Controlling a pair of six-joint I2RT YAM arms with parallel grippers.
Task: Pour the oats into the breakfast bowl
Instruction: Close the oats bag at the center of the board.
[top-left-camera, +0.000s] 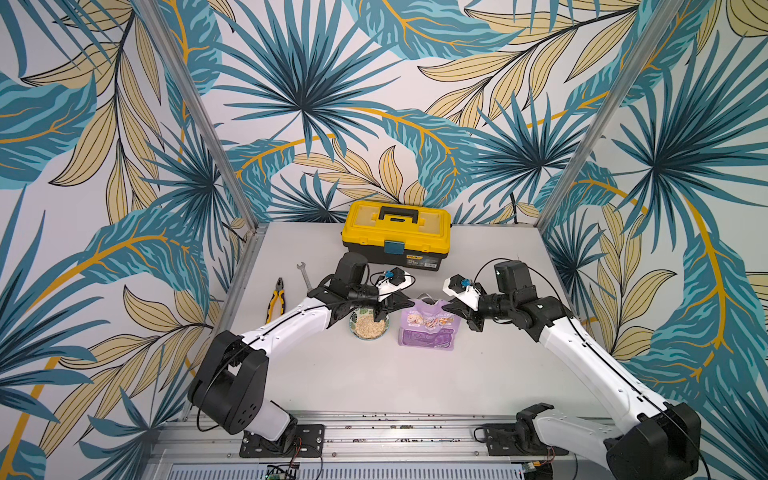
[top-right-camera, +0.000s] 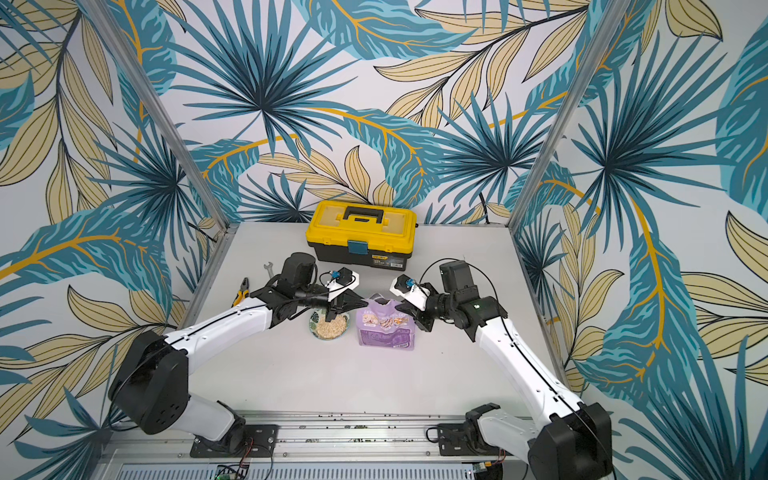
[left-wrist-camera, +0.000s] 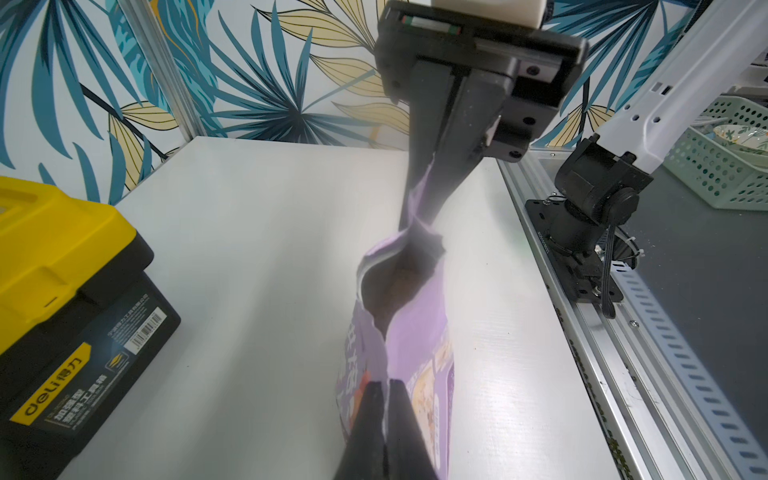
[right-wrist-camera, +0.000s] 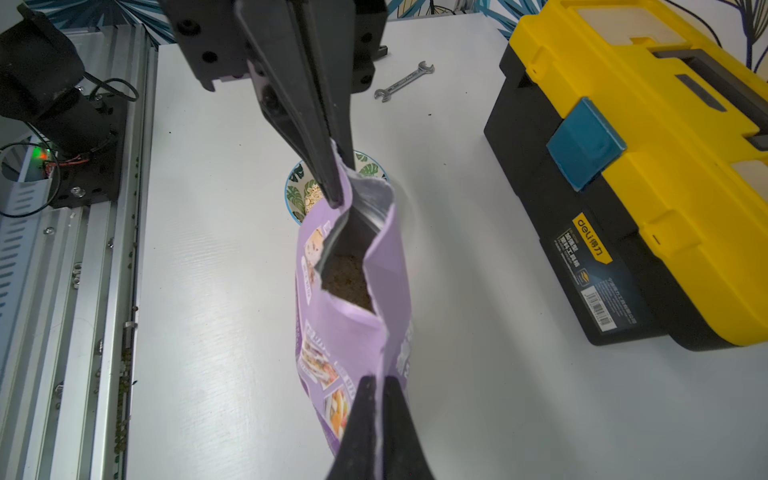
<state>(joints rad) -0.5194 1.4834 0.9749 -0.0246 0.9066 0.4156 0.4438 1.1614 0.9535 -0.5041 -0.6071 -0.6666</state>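
The lilac pouch (top-left-camera: 427, 328) stands upright mid-table in both top views, its mouth torn open. Tan oats (right-wrist-camera: 347, 282) show deep inside it. My left gripper (left-wrist-camera: 388, 384) is shut on one top corner of the pouch (left-wrist-camera: 415, 332). At the opposite top corner my right gripper (right-wrist-camera: 381, 380) is shut on the pouch (right-wrist-camera: 353, 345). The leaf-patterned breakfast bowl (top-left-camera: 369, 338) sits just left of the pouch, under my left gripper (top-left-camera: 409, 302). Oats (top-left-camera: 368, 327) fill its bottom. In the right wrist view the bowl (right-wrist-camera: 297, 187) is half hidden behind the pouch.
A yellow toolbox (top-left-camera: 397, 232) stands behind the pouch at the back of the table. Pliers (top-left-camera: 277, 299) and a wrench (top-left-camera: 304, 274) lie left of my left arm. A green basket (left-wrist-camera: 723, 158) sits off the table beyond the rail.
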